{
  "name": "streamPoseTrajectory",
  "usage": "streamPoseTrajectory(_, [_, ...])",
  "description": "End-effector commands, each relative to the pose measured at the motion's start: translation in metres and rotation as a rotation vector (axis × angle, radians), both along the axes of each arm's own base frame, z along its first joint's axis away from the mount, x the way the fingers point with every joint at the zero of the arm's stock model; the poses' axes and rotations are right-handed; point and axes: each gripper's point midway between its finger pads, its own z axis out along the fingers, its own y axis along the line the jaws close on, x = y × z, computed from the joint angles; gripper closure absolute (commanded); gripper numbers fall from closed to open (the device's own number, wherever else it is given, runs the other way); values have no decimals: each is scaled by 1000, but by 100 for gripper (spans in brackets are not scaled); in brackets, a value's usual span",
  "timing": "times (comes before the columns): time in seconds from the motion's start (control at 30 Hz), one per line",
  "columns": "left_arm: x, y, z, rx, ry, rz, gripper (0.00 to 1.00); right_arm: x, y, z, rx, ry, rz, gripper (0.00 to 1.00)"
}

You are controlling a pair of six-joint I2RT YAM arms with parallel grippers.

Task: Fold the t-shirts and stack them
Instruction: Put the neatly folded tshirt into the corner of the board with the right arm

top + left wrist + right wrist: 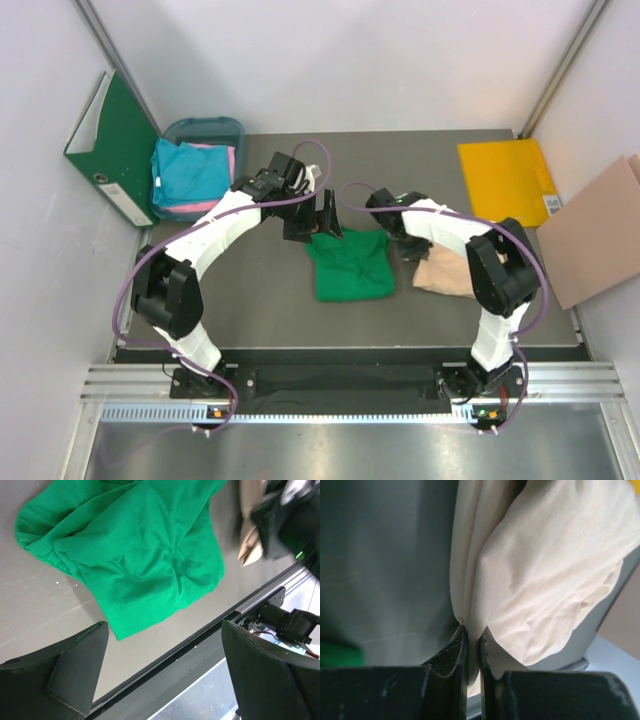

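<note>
The bright green t-shirt (350, 264) lies roughly folded in the middle of the table; it also fills the top of the left wrist view (135, 545). My left gripper (322, 217) hovers at its far edge, open and empty, with its fingers (75, 665) wide apart. The beige-peach t-shirt (447, 272) lies to the right of the green one. My right gripper (408, 243) is shut on an edge of the beige-peach t-shirt (530, 565). The teal-blue t-shirt (190, 172) lies on the pink t-shirt (222, 162) in a bin at back left.
A blue-grey bin (205, 128) stands at back left. A green ring binder (112, 148) leans on the left wall. A yellow folder (506, 180) lies at back right and a brown board (596, 232) leans at the right. The table's front rail (210, 630) shows.
</note>
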Motion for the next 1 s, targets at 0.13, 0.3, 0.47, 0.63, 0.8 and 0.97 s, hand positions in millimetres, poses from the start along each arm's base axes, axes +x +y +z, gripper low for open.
streamPoseTrajectory(0.13, [2,14,-32,89,49,41,1,-16,38,-9,60,48,20,85])
streamPoseTrajectory(0.3, [-9,27,-64,161,127,67,1,-7,53,32,180,-48,35,45])
streamPoseTrajectory(0.47, [-27,29,-96,155,205,60,7,4,86,74,410,-154,98,5])
streamPoseTrajectory(0.63, [-27,16,-125,101,268,58,36,5,112,86,719,-164,110,4])
streamPoseTrajectory(0.8, [-17,3,-153,70,310,70,43,-9,128,57,907,-59,119,6])
streamPoseTrajectory(0.97, [-6,1,-170,104,328,88,100,-24,135,32,957,48,130,7])
